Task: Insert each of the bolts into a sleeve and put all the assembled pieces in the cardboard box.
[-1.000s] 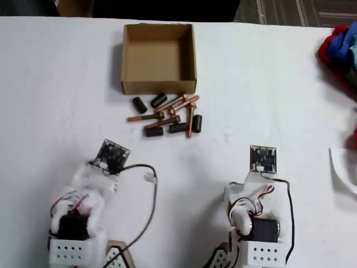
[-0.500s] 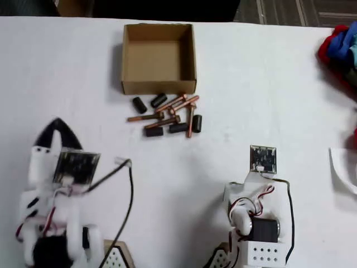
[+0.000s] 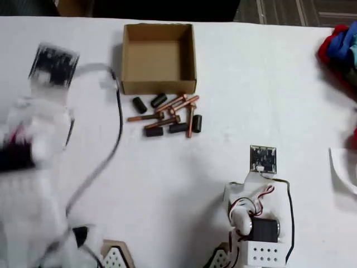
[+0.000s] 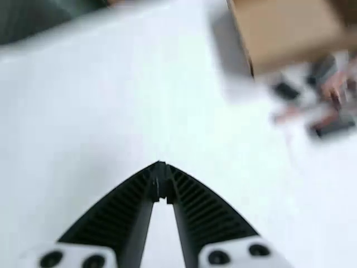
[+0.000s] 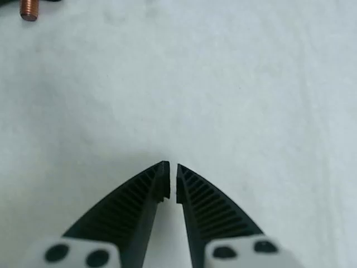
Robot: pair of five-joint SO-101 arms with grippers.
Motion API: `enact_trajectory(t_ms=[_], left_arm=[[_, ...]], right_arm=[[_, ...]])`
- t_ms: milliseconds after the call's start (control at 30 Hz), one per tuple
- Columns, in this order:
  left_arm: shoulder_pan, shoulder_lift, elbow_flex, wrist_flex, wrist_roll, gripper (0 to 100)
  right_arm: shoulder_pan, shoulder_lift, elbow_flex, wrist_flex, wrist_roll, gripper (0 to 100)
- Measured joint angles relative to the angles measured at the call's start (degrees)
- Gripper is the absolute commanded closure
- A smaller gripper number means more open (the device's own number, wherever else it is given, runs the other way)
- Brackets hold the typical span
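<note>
Bolts (image 3: pixel 178 104) in a sec, near end first. Grippers?

Right gripper (image 5: pixel 172 180): jaws closed down to a hairline gap, nothing held, over the white table (image 5: pixel 251 84). A copper bolt tip (image 5: pixel 28 10) sits in the upper left corner of that wrist view. Right arm (image 3: pixel 254 223) is at lower centre-right of the high view.

Left one?

Left gripper (image 4: pixel 161 181): tips touching, nothing between them, over the table. Left arm (image 3: pixel 33 145) runs down the left side of the high view, its cable (image 3: pixel 109 134) looping beside it.

Now the bolts.

Several copper ones in a loose heap at upper centre, mixed with black sleeves (image 3: pixel 139 104), some touching or crossing. Can't tell if any bolt sits inside a sleeve. All lie on the table, just in front of the box.

Box?

Cardboard box (image 3: pixel 159 87) just past the heap, open top, bare floor showing. In the left wrist view it's at upper right.

Else?

Coloured cloth (image 3: pixel 339 47) at the right edge.
</note>
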Motion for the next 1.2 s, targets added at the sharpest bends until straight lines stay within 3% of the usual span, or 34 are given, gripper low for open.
enact_trajectory(t_ms=[167, 300, 500, 633, 767, 867, 1033, 1200], left_arm=[[0.0, 13.6, -9.4, 9.3, 0.0, 98], [0.1, 17.4, -9.4, 11.1, 0.0, 98], [0.0, 17.9, -3.8, 12.0, 0.1, 98], [0.1, 18.1, 1.2, 12.0, 0.1, 98], [0.0, 18.3, 5.3, 11.9, 0.1, 98], [0.1, 18.3, 7.5, 10.1, 0.1, 98], [0.4, 18.3, 7.6, 2.5, 0.1, 98], [4.2, 18.3, 7.6, -3.1, 0.1, 98]], right_arm=[[0.0, 0.0, 0.0, 0.0, 0.0, 97.1], [-0.4, 0.0, 0.0, -1.8, 0.0, 97.1], [-0.4, 0.0, 0.0, -13.7, 0.3, 91.9], [-1.1, 0.0, 0.0, -19.3, 6.6, 84.6], [-6.0, 0.0, 0.1, -21.3, 11.5, 89.2], [-9.1, 0.0, 0.1, -22.2, 12.5, 94.3], [-10.0, 1.8, -3.2, -20.1, 18.2, 93.3], [-4.4, 15.0, -13.5, -18.8, 23.5, 93.6]])
